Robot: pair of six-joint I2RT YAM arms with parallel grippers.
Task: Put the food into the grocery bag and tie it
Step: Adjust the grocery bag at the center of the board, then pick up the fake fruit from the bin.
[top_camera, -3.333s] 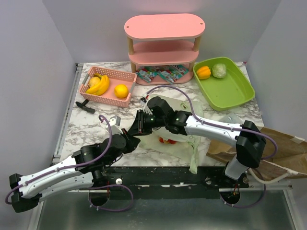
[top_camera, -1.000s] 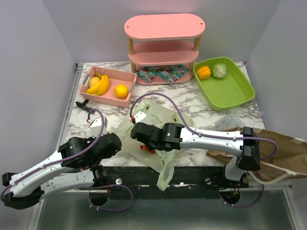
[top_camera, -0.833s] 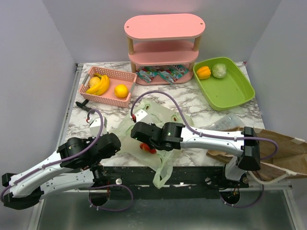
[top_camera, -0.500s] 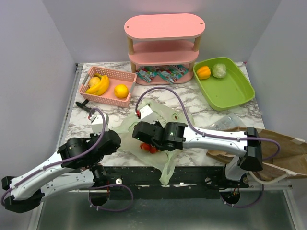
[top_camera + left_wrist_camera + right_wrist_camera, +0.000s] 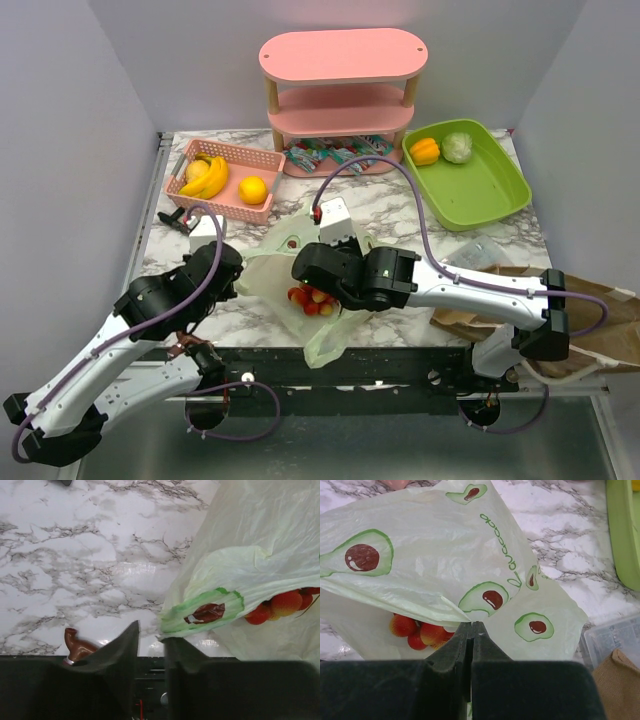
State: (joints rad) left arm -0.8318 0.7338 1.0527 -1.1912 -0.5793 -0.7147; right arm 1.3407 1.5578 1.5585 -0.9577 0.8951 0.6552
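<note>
The grocery bag lies crumpled on the marble near the front edge, with small red fruits showing inside it. My right gripper is shut on a fold of the bag just above the red fruits. My left gripper is open at the bag's left edge, which touches its right fingertip. Bananas lie in a pink basket. An orange bell pepper and a leafy head sit in a green tub. Snack packets lie under the pink shelf.
A pink shelf stands at the back. A pink basket is back left, a green tub back right. A brown paper bag and a clear plastic container lie right. A black tool lies left.
My right gripper has pulled its fold of the bag back from the front edge and to the right. The left arm has moved left and up, staying by the bag's left edge. The red fruits now lie further in.
</note>
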